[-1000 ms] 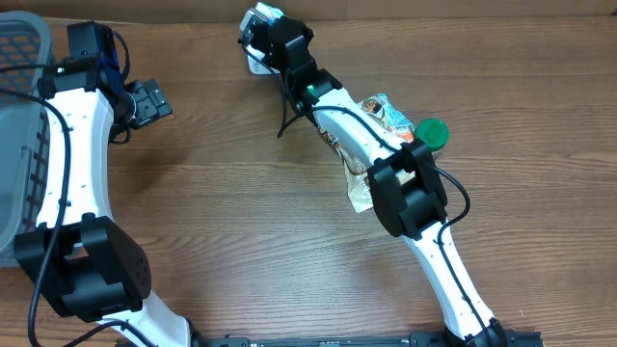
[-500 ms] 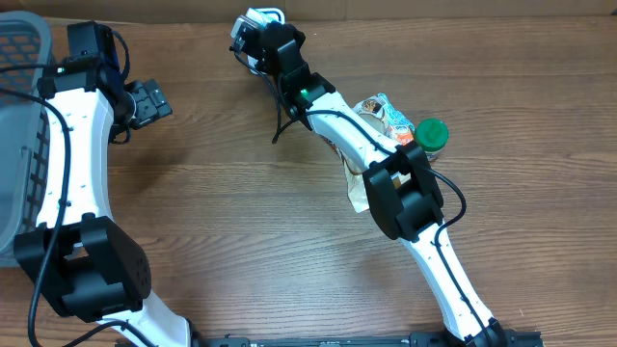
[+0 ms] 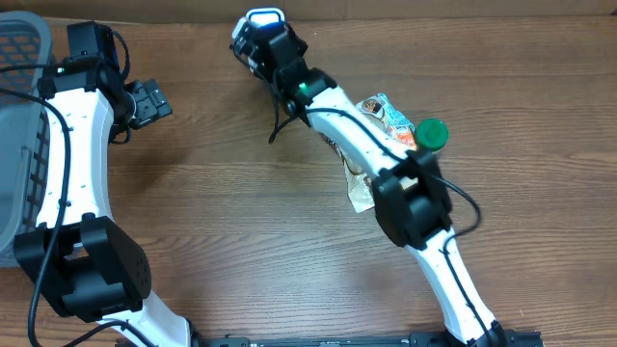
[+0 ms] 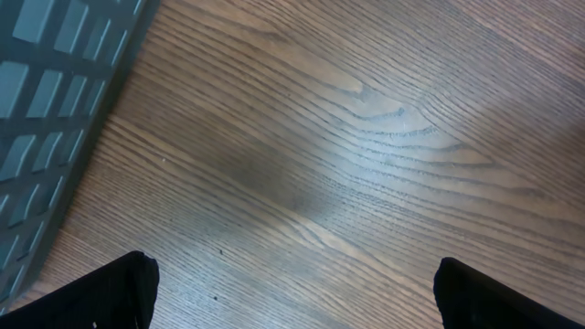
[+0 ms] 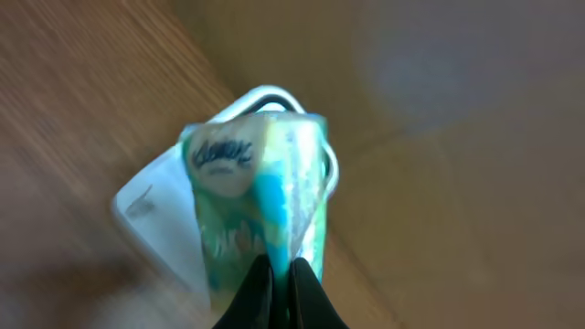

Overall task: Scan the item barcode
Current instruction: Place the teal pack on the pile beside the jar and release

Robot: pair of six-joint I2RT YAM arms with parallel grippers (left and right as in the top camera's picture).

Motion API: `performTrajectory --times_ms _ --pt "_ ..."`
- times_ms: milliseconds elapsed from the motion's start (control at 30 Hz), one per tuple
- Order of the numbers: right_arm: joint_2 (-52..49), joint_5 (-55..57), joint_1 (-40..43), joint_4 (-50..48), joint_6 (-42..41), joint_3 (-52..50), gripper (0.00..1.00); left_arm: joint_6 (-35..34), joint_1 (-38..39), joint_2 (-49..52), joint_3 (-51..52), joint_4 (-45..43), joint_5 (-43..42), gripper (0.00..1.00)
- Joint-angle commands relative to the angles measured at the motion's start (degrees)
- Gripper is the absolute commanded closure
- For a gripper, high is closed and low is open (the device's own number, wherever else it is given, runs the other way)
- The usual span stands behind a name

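Observation:
My right gripper (image 5: pixel 281 265) is shut on the edge of a green and blue tissue pack (image 5: pixel 256 183), the item. It holds the pack over a white scanner (image 5: pixel 155 219) with a rounded rim. From overhead, the right gripper (image 3: pixel 253 43) sits at the table's far edge and covers most of the pack. The scanner (image 3: pixel 265 16) shows just beyond it. No barcode can be made out in the blurred wrist view. My left gripper (image 3: pixel 149 101) hangs open at the far left, and in its own view the left gripper (image 4: pixel 292 297) has only bare wood between its fingers.
A grey slatted basket (image 3: pixel 19 116) stands at the left edge, and its corner shows as the basket (image 4: pixel 46 100). Under the right arm lie a snack packet (image 3: pixel 386 114), a green-lidded bottle (image 3: pixel 431 133) and a pale wrapper (image 3: pixel 359 191). A brown cardboard wall borders the back.
The right arm has carried the tissue pack a little away from the back edge, over the scanner. The left arm has not moved.

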State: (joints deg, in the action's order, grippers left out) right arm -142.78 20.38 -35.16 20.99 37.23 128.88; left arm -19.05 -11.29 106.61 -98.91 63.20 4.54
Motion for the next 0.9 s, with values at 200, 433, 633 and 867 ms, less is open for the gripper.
performTrajectory --times_ms 200,433,633,867 --pt "23.1 -13.6 1.6 39.1 -46.0 1.0 0.96 1.2 0.1 -0.9 0.3 0.0 0.3 0.0" --pt "23.2 -20.9 7.4 59.1 -51.2 -3.3 0.96 1.2 0.1 -0.9 0.3 0.0 0.3 0.0" --pt "23.2 -22.7 14.0 55.1 -51.2 -18.2 0.96 1.2 0.1 -0.9 0.3 0.0 0.3 0.01" --pt "23.3 -23.1 18.8 53.0 -51.2 -22.9 0.18 1.2 0.1 -0.9 0.3 0.0 0.3 0.0"
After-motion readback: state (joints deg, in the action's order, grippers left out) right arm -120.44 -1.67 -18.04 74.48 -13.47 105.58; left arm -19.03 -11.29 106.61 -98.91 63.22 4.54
